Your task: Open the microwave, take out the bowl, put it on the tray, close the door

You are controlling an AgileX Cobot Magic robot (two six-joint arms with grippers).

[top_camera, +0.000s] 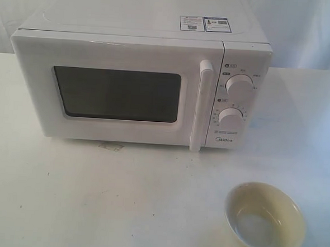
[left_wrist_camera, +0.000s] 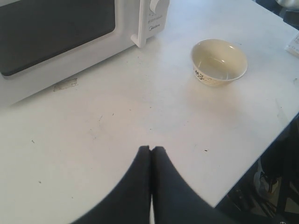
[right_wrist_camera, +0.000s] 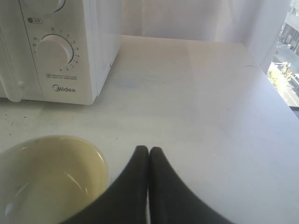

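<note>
Jaws on our left gripper and right gripper were pressed together, empty. We saw the small round cream-yellow bowl at five o'clock from the boxy white microwave, its wide white door shut.

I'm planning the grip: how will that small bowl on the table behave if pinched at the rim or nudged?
The bowl looks glazed and glossy, so it is probably stiff, slippery to pinch and breakable. It seems empty, so likely light. Upright on the smooth table, it would probably slide when nudged low rather than roll.
</note>
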